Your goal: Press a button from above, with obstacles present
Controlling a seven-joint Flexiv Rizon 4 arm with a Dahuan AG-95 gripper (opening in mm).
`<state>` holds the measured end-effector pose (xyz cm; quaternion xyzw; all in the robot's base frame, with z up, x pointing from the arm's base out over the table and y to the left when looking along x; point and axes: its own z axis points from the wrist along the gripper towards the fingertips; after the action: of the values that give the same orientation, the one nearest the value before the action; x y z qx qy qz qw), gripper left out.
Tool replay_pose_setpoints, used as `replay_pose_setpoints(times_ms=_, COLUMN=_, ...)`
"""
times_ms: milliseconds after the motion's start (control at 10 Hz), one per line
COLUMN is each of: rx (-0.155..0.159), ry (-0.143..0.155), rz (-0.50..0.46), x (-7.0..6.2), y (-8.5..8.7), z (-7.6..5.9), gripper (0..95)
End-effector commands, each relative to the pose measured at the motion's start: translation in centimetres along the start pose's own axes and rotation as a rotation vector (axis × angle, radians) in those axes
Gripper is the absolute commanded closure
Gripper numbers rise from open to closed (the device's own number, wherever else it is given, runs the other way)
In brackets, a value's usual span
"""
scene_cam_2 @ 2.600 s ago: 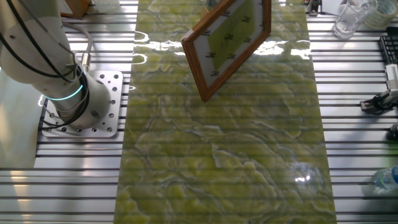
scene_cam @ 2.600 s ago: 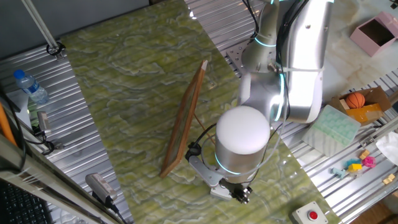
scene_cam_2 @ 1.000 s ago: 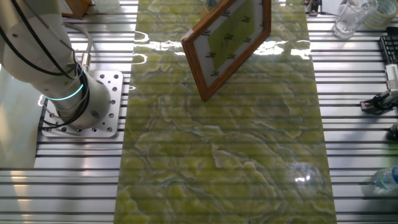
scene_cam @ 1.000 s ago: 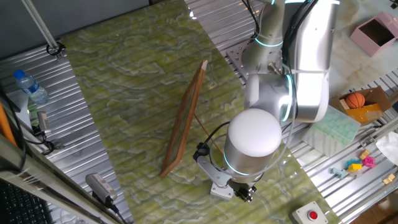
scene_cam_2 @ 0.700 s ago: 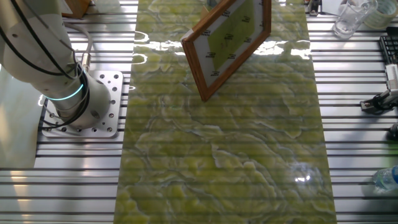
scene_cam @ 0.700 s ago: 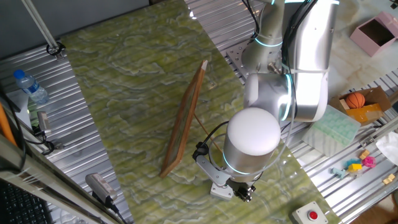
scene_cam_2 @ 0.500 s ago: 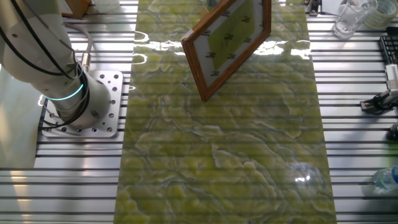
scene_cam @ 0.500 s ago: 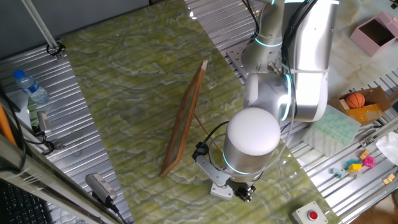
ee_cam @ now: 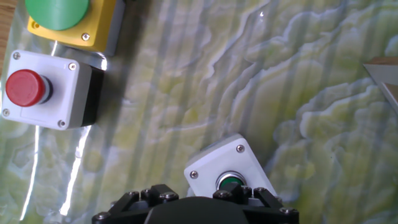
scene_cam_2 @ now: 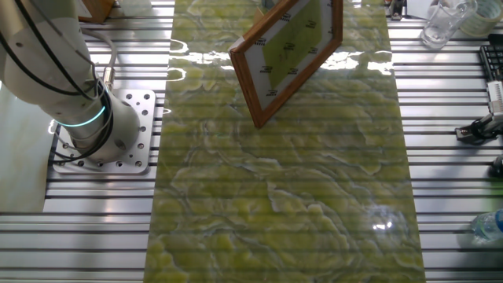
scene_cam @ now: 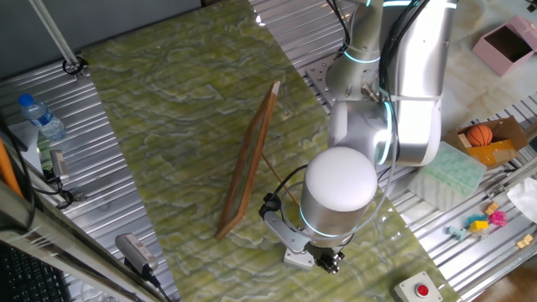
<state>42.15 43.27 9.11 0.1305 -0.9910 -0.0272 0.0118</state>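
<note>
The button [ee_cam: 229, 182] sits unchanged just under the gripper [scene_cam: 329, 263], whose clench I cannot tell.

Bare green marbled mat [ee_cam: 205, 81] lies open around the green button's white box [ee_cam: 229, 170], which sits directly under the gripper housing [ee_cam: 196, 208]. A red-button box [ee_cam: 46, 90] and a yellow box with a large green button [ee_cam: 71, 18] stand side by side, across open mat. The wooden board [scene_cam: 247, 164], tilted on its prop stick [scene_cam: 270, 164], stands beside the arm's wrist [scene_cam: 336, 197]; its corner [ee_cam: 382, 74] shows at the far edge of the hand view
</note>
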Motion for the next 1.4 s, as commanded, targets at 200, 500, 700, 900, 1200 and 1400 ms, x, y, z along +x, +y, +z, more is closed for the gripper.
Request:
replay_pose_setpoints(times_ms=200, rx=-0.001, ry=-0.003, rz=0.000, x=-0.06, y=0.03, z=0.25, gripper=38.0)
replay_pose_setpoints(times_ms=500, rx=0.000, ry=-0.001, rz=0.002, x=-0.16, y=0.17, z=0.28, gripper=38.0)
replay_pose_setpoints(times_ms=700, rx=0.002, ry=-0.001, rz=0.002, x=-0.20, y=0.17, z=0.45, gripper=38.0)
replay_pose_setpoints(times_ms=900, rx=0.002, ry=-0.001, rz=0.002, x=-0.21, y=0.16, z=0.53, gripper=38.0)
replay_pose_setpoints(times_ms=1200, rx=0.003, ry=-0.002, rz=0.002, x=-0.26, y=0.18, z=0.61, gripper=38.0)
replay_pose_setpoints(times_ms=1400, rx=0.002, ry=0.001, rz=0.004, x=-0.46, y=0.42, z=-0.18, gripper=38.0)
